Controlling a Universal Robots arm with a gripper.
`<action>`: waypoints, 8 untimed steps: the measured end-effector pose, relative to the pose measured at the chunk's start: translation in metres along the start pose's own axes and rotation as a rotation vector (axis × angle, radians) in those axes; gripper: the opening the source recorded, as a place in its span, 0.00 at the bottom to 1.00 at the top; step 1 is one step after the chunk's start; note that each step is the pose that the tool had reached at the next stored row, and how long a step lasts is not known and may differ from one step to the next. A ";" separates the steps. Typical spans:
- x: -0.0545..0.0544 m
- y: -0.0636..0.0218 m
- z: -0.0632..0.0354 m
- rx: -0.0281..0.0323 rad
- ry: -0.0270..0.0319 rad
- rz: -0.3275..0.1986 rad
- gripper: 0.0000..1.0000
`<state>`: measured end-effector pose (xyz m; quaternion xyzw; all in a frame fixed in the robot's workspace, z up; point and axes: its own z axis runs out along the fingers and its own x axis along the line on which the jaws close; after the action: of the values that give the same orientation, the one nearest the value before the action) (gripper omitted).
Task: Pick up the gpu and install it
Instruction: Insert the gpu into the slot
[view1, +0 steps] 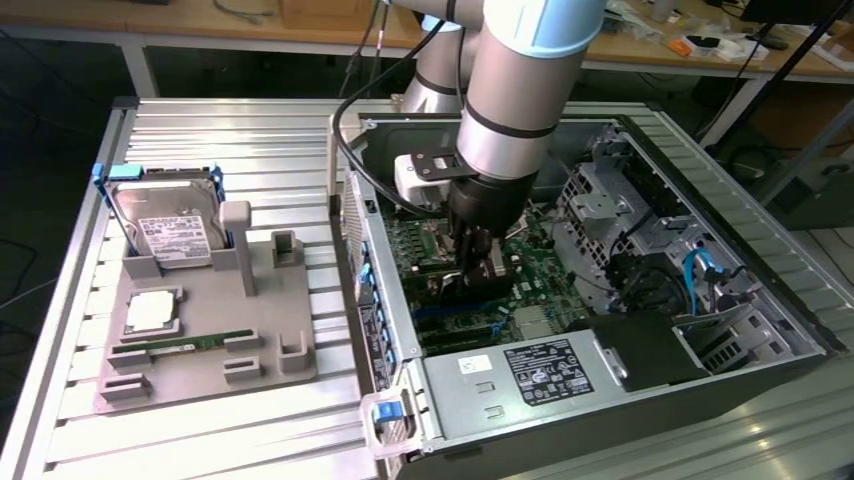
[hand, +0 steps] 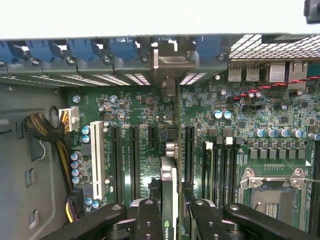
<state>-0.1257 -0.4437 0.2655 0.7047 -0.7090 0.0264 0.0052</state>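
Note:
My gripper (view1: 481, 262) is down inside the open computer case (view1: 747, 250), shut on the gpu (view1: 475, 290), a dark flat card standing on its edge over the green motherboard (view1: 534, 270). In the wrist view the gpu (hand: 170, 175) appears edge-on between the black fingers (hand: 149, 220) of the gripper (hand: 170, 222). It runs along the black expansion slots (hand: 135, 160). Its silvery bracket (hand: 167, 67) reaches the rear wall's slot openings. I cannot tell whether the card's edge sits in a slot.
Outside the case, on the exterior view's left, a grey fixture (view1: 267, 340) holds a silver hard drive (view1: 167, 225), a processor (view1: 151, 312) and a green memory stick (view1: 180, 347). Inside are the power supply (view1: 534, 372), drive cage (view1: 607, 205), white slot (hand: 97, 160), processor socket (hand: 272, 195) and cable bundle (hand: 42, 130).

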 end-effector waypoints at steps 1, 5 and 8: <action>0.000 0.0000 -0.0002 0.0001 0.0007 0.000 0.27; 0.000 0.0000 -0.0002 0.0000 0.0018 0.001 0.27; 0.000 0.0000 -0.0003 -0.0004 0.0021 0.009 0.27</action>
<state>-0.1258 -0.4435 0.2657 0.7014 -0.7122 0.0271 0.0060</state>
